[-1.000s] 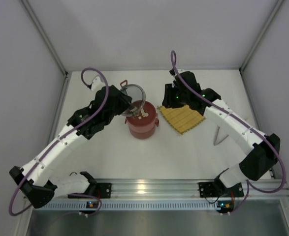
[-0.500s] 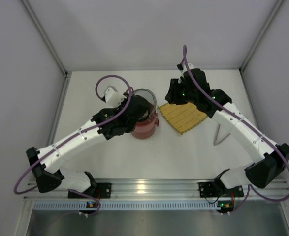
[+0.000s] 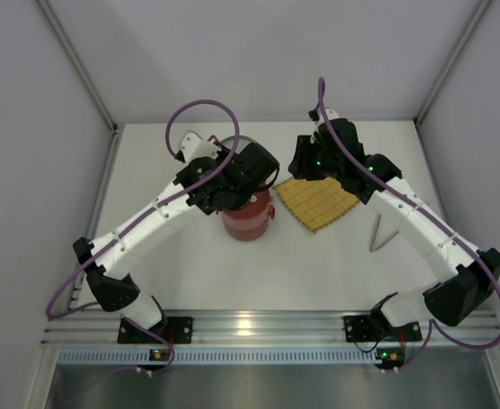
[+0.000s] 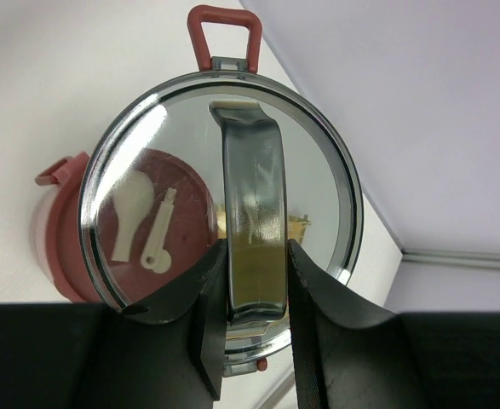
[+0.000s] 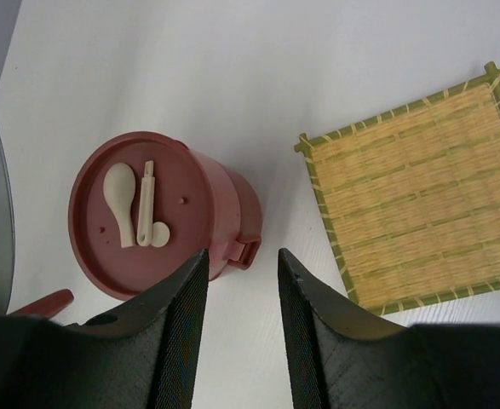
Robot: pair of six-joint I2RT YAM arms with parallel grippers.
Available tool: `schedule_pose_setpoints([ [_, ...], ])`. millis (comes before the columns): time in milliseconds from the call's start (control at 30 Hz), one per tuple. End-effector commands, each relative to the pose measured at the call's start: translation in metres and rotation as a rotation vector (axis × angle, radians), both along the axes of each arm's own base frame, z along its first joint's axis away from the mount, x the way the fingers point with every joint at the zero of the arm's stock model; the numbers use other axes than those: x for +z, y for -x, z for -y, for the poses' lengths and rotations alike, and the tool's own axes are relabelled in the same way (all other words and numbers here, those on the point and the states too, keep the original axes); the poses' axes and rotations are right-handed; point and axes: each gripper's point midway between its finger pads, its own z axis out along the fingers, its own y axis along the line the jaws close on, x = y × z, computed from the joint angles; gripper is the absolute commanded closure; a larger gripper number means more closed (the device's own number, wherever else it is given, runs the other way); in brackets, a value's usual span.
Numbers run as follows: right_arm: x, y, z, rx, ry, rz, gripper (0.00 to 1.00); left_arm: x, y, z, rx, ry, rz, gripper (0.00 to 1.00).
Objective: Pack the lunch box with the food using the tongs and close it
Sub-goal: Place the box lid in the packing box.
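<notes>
So the left tool (image 4: 255,256) is clamped on the dark arched handle (image 4: 254,170) of the clear steel-rimmed round lid (image 4: 318,196), holding it up in the air.

The bit that matters for the drop is that the round maroon tiered lunch box (image 5: 190,192) isn't centred under it. Looking through the glass in the left wrist view, the box sits off toward the lower left and partly pokes out past the rim. I'd say the lid needs to slide that way first, then come down flat.

From above, the box stands on the white bench (image 3: 318,264) just left of the yellow woven square mat (image 5: 411,213). The left arm is right over it, so that's clearly the nearer arm. Its flat maroon top is on, with a small beige spoon (image 5: 119,194) and a short beige stick (image 5: 146,204) lying on it.

The right tool (image 5: 241,260) is spread and empty, hovering above the gap between box and mat. The long silvery V-shaped tongs (image 3: 377,232) lie on the bench right of the mat, long axis roughly near-to-far, nothing gripping them. No food showing anywhere, and I can't tell if it's inside.
</notes>
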Motion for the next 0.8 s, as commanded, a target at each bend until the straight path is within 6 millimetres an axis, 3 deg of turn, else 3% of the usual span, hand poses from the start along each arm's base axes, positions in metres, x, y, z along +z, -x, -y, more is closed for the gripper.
schedule_pose_setpoints([
  [0, 0.029, -0.003, 0.011, -0.039, -0.033, 0.073, 0.62, 0.016, 0.002, -0.026, 0.078, -0.046, 0.051, 1.00],
  [200, 0.032, 0.000, 0.016, -0.051, -0.030, 0.081, 0.62, 0.031, 0.000, -0.036, 0.051, -0.128, 0.093, 1.00],
  [233, 0.032, 0.000, 0.017, -0.053, -0.031, 0.082, 0.62, 0.029, 0.005, -0.044, 0.008, -0.209, 0.087, 1.00],
  [267, 0.034, 0.000, 0.017, -0.054, -0.032, 0.087, 0.62, 0.036, 0.001, -0.038, 0.002, -0.171, 0.133, 1.00],
  [333, 0.034, 0.001, 0.018, -0.055, -0.030, 0.086, 0.62, 0.049, 0.006, -0.050, 0.007, -0.137, 0.189, 1.00],
  [367, 0.036, 0.000, 0.019, -0.059, -0.031, 0.089, 0.62, 0.037, 0.005, -0.047, -0.015, -0.170, 0.190, 1.00],
  [400, 0.036, 0.001, 0.020, -0.062, -0.029, 0.089, 0.62, 0.048, 0.003, -0.044, -0.020, -0.133, 0.227, 1.00],
  [500, 0.037, 0.000, 0.023, -0.073, -0.029, 0.091, 0.62, 0.052, 0.000, -0.043, 0.016, -0.105, 0.231, 1.00],
  [567, 0.038, 0.000, 0.023, -0.076, -0.032, 0.091, 0.62, 0.040, -0.002, -0.048, 0.098, -0.091, 0.202, 1.00],
  [600, 0.038, -0.001, 0.024, -0.083, -0.030, 0.089, 0.62, 0.049, -0.004, -0.047, 0.163, 0.032, 0.233, 1.00],
  [633, 0.037, 0.000, 0.026, -0.087, -0.025, 0.085, 0.62, 0.029, -0.001, -0.052, 0.188, -0.020, 0.178, 1.00],
  [700, 0.035, 0.001, 0.028, -0.097, -0.019, 0.075, 0.62, 0.027, -0.002, -0.051, 0.255, 0.089, 0.173, 1.00],
  [767, 0.034, 0.002, 0.033, -0.113, -0.011, 0.069, 0.62, 0.006, -0.003, -0.043, 0.267, 0.059, 0.109, 1.00],
])
